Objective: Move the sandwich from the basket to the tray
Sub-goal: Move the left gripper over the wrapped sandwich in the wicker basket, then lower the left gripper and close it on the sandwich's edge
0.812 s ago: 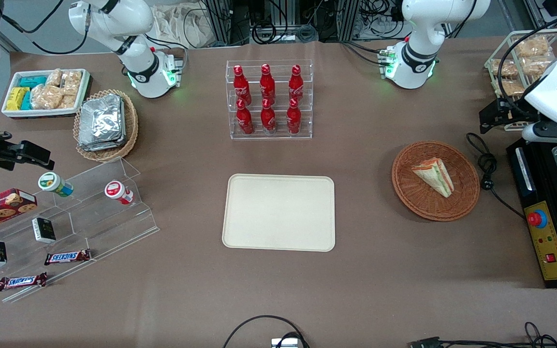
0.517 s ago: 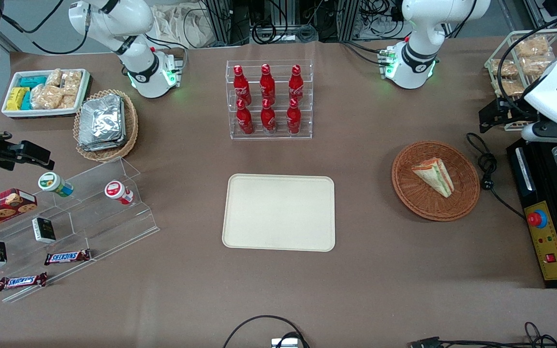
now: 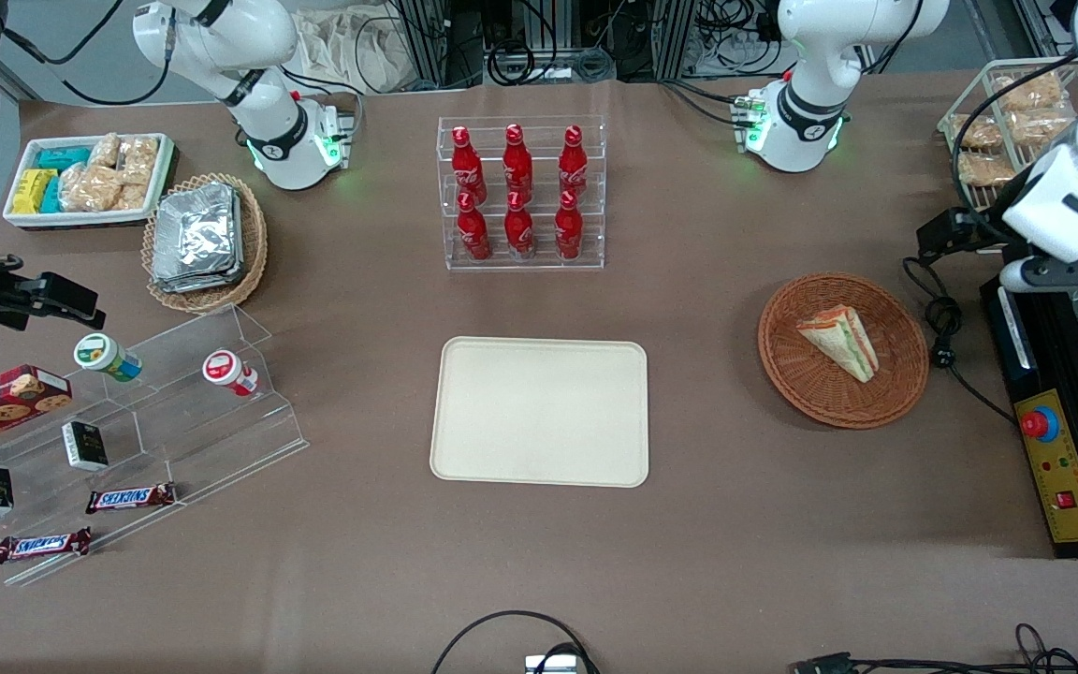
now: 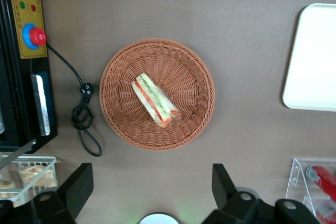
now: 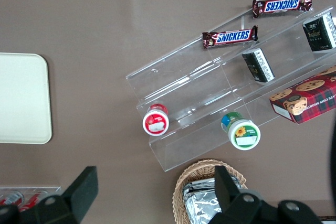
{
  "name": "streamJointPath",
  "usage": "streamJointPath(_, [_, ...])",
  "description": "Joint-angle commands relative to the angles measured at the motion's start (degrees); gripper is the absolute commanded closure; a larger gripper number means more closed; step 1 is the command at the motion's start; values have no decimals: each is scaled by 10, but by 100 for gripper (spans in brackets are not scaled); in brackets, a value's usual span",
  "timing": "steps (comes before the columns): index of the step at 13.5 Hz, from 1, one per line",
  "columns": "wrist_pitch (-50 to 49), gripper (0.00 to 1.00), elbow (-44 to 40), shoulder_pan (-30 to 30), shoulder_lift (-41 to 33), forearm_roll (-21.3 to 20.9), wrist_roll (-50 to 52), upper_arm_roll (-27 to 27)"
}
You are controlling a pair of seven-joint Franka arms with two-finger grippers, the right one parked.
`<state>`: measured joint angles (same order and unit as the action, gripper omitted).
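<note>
One sandwich [image 3: 840,341] wedge, pale bread w/ green, red, orange layers, lay in basket [image 3: 904,374], tray [image 3: 539,412] bare, gripper [image 4: 152,192] spread wide above basket, had shifted slightly vs 0.5 s earlier.

One sandwich [image 3: 840,342], one reddish-brown basket [image 3: 843,349], one cream tray [image 3: 540,412], six red bottles [image 3: 518,192], two Snickers bars [image 3: 85,520], two lidded cups [image 3: 169,363], one gripper [image 4: 152,195] above the table near the basket

A robot lab: emergency-stop box [image 3: 1054,463], cables, staged snack displays [image 3: 127,440].
</note>
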<state>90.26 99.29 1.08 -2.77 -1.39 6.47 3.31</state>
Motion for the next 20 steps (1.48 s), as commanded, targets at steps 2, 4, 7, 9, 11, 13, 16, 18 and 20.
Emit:
streamJointPath(2, [123,0,146,2,-51,-5,65,-1])
streamJointPath(4, [176,0,200,2,-60,-5,90,-1])
streamJointPath(7, [260,0,285,1,-79,-14,136,-1])
streamJointPath(9, [300,0,322,1,-78,-19,161,-1])
streamJointPath(11, [359,0,366,1,-78,-29,191,-1])
streamJointPath(13, [422,0,409,-1,-76,-34,203,-1])
streamJointPath(16, [497,0,458,-4,-67,-34,214,-1])
streamJointPath(18, [542,0,480,-5,-54,-34,220,-1])
streamJointPath(20, [579,0,497,-5,-44,-34,222,-1])
